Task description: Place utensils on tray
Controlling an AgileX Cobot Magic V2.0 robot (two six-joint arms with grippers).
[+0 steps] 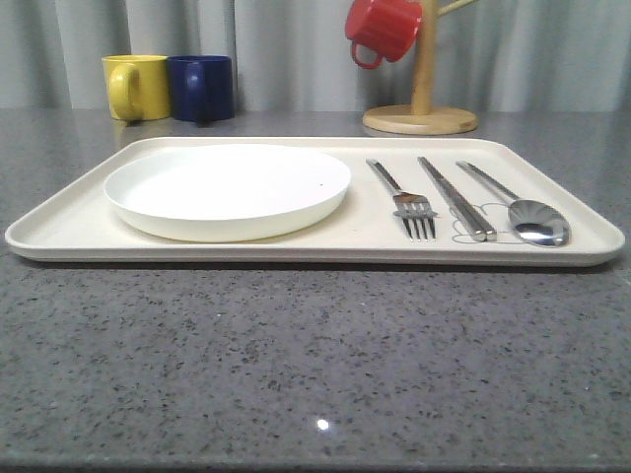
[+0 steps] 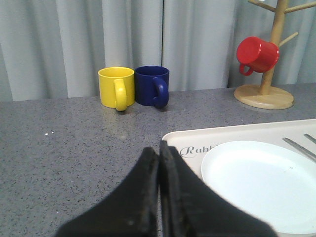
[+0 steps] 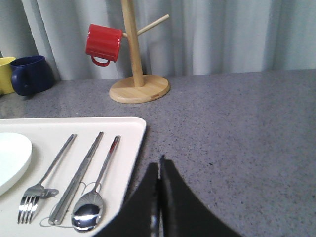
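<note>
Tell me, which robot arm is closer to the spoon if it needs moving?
Right. The right end effector, closed, sits beside the tray edge nearest the spoon; the left end effector is by the plate.

Pale grey curtains (image 1: pixel 276 49) hang in folds across the top of the frame, and a speckled grey stone bench (image 1: pixel 296 365) catches one small light glint at bottom centre.

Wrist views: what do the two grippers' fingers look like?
Left gripper: two matte black fingers, broad at the base and tapering to narrow tips, with a slightly rough surface. Right gripper: the same black tapered fingers. No cables or markings visible on either.
</note>
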